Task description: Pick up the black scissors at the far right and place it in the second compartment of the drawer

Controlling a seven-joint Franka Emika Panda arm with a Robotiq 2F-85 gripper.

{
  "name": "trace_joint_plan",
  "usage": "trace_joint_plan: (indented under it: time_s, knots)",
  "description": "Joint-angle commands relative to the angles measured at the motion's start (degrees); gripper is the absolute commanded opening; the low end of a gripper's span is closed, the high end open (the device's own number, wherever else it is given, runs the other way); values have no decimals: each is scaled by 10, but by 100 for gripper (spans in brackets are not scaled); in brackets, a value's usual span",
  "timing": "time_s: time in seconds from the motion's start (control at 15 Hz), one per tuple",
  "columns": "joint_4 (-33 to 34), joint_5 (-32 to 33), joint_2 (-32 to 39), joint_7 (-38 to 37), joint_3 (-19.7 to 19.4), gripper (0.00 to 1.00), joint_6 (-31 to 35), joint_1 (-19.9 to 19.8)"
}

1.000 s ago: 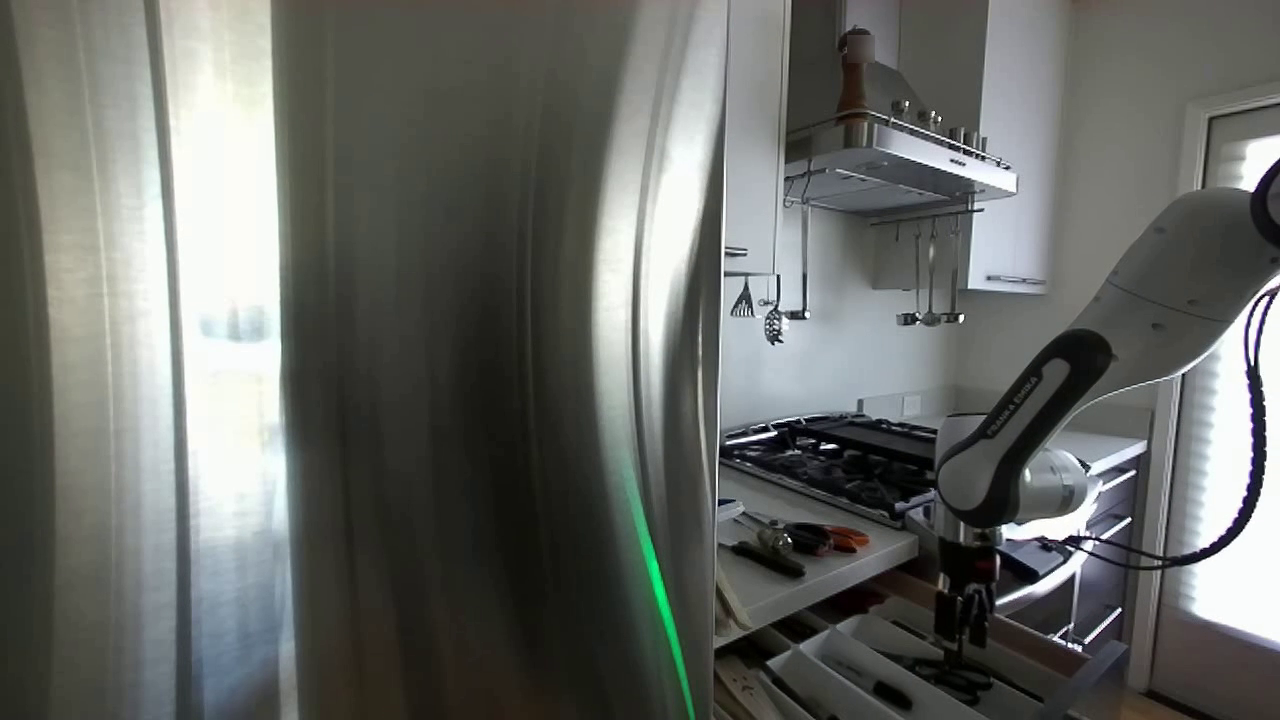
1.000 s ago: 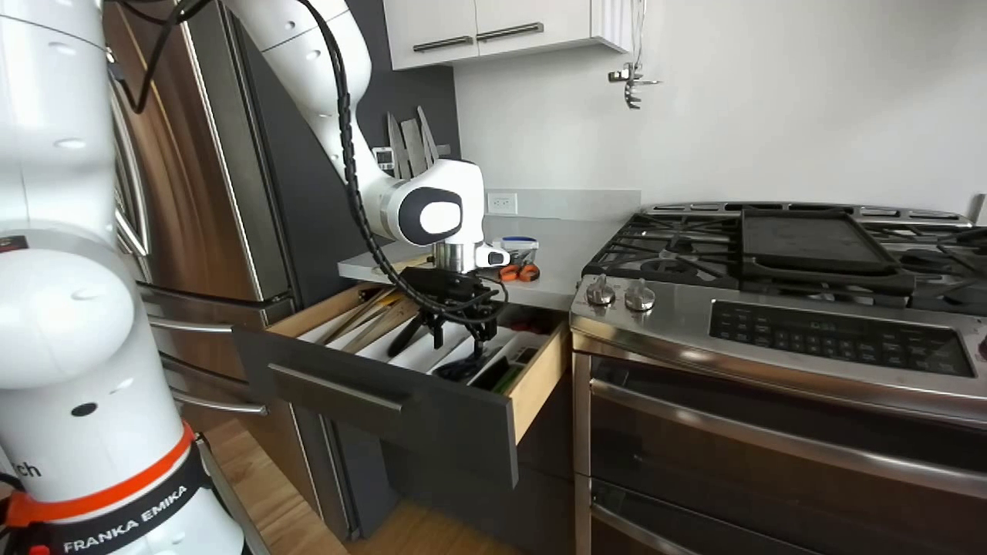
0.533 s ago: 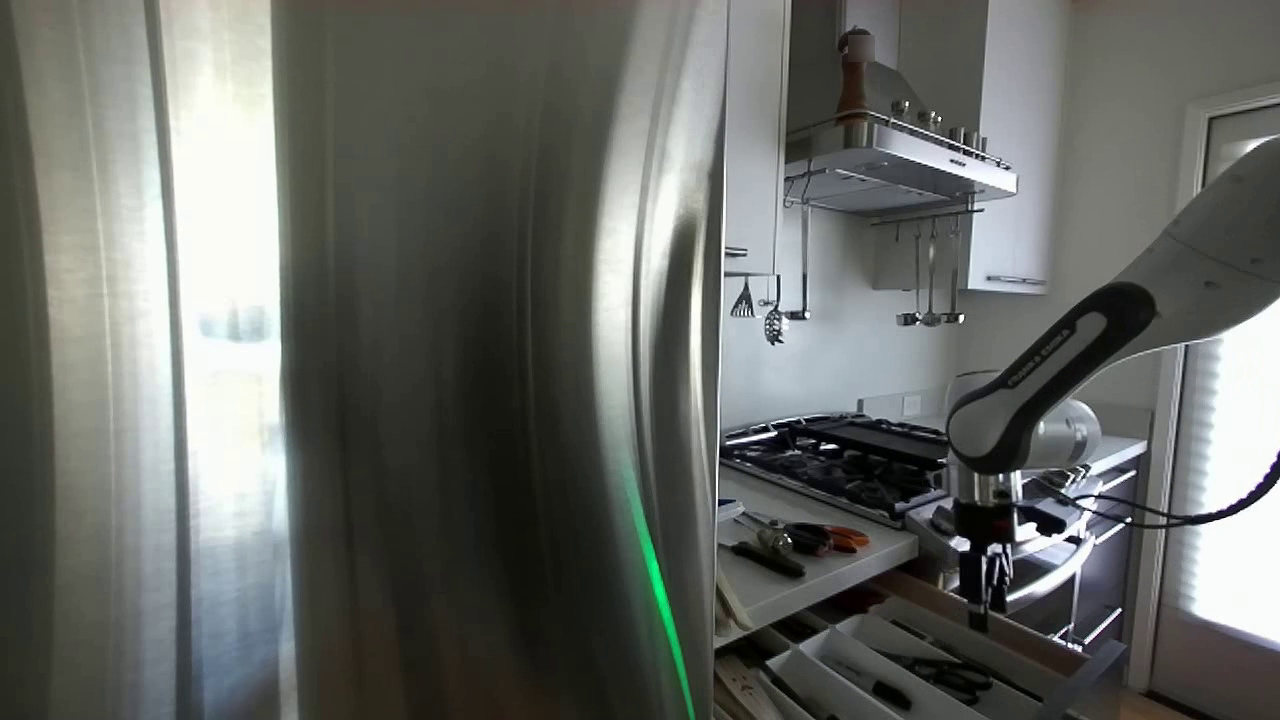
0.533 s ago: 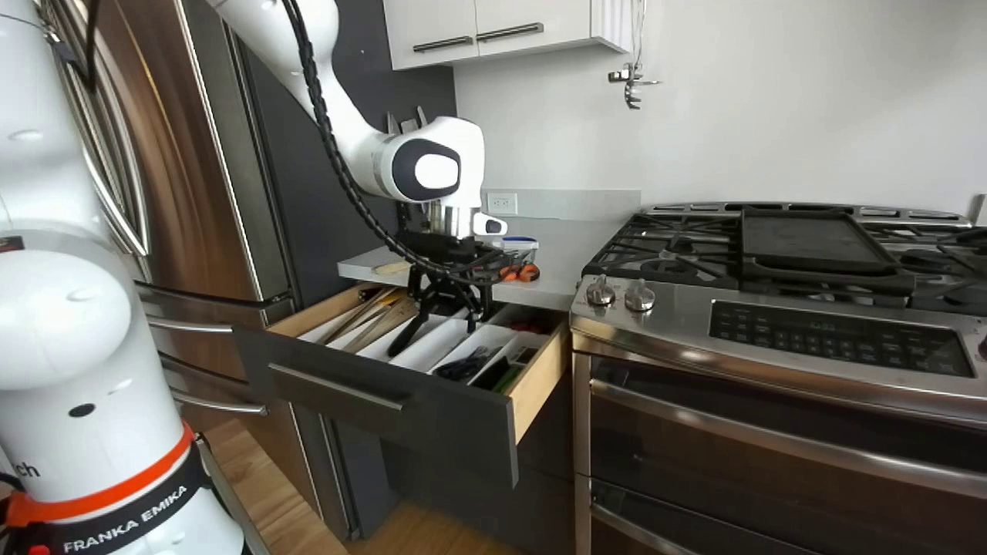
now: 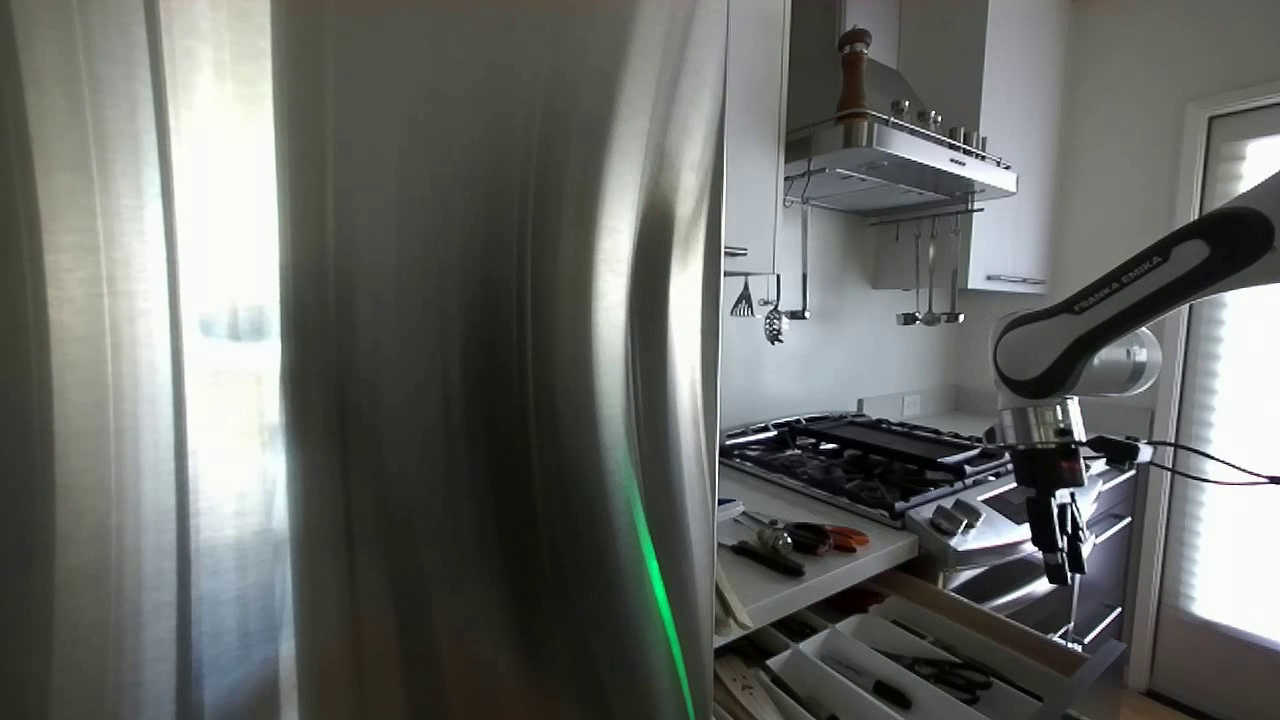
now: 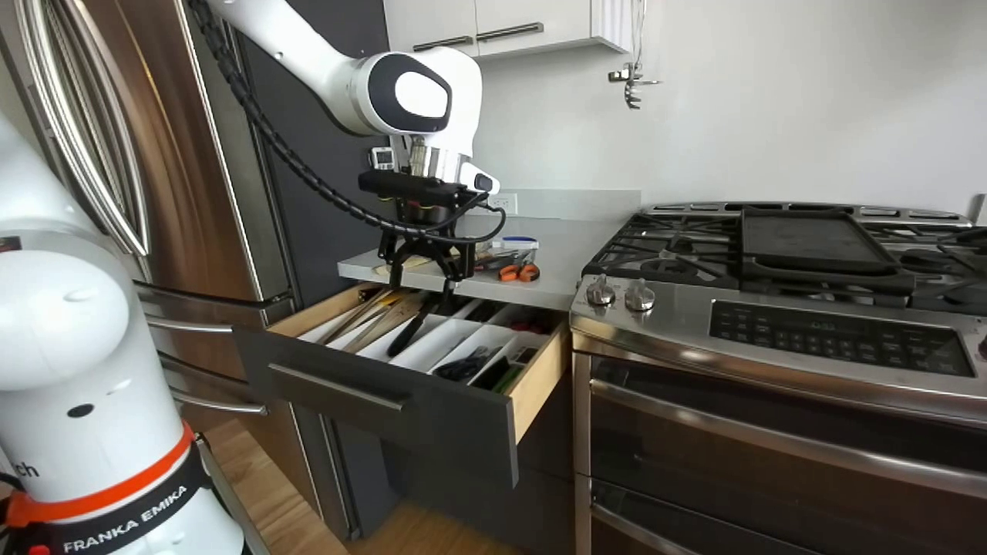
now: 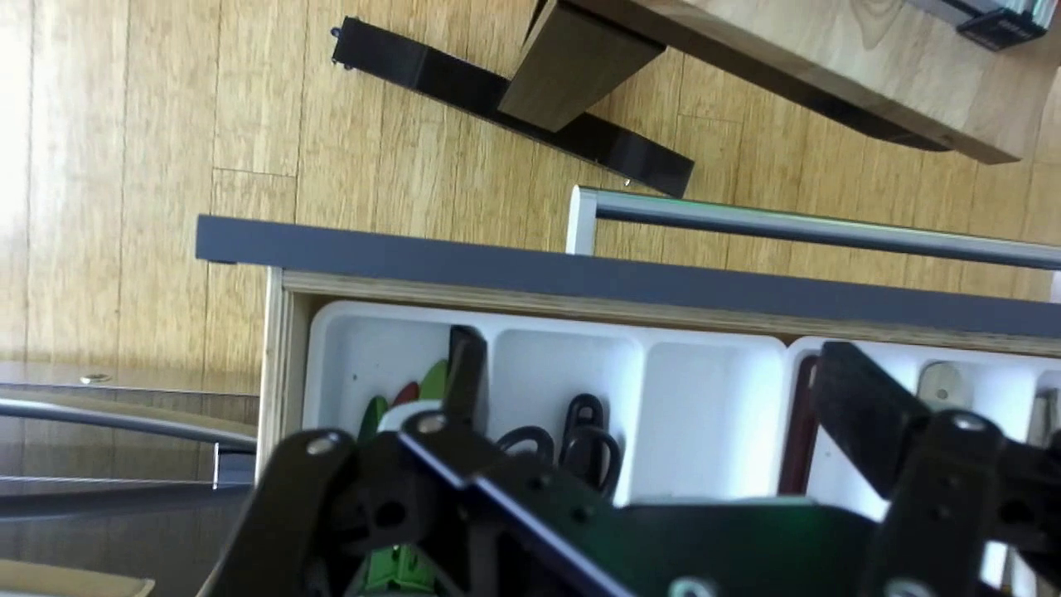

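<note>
Wrist view — black scissors (image 7: 613, 463) lie below the gripper (image 7: 651, 344), long axis toward the drawer front (image 7: 497, 265) — jaws spread, retreat probably next.

In an exterior view, backlight blows out the white-shaded glass door (image 5: 1220, 570); glare and a green streak (image 5: 657, 588) mark the curved, blurred brushed-steel panel (image 5: 450, 350). The wide, dark-grey-fronted wooden drawer (image 6: 463, 416) darkens toward its back. The pale wooden floor (image 7: 83, 207) washes out at the wrist view's left edge.
</note>
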State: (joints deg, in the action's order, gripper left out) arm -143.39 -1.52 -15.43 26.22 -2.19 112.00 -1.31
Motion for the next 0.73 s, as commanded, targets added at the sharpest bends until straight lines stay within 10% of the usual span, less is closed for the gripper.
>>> trace_joint_plan:
  time_s: [0.0, 0.33, 0.4, 0.67]
  knots:
    - [-51, 35, -69, -25, -17, 100, 13, -10]
    - [-81, 124, -207, -74, -20, 100, -2, -39]
    - [-41, 92, -122, -57, -29, 100, 0, -18]
    - [-64, 117, -198, -66, -31, 100, -2, -26]
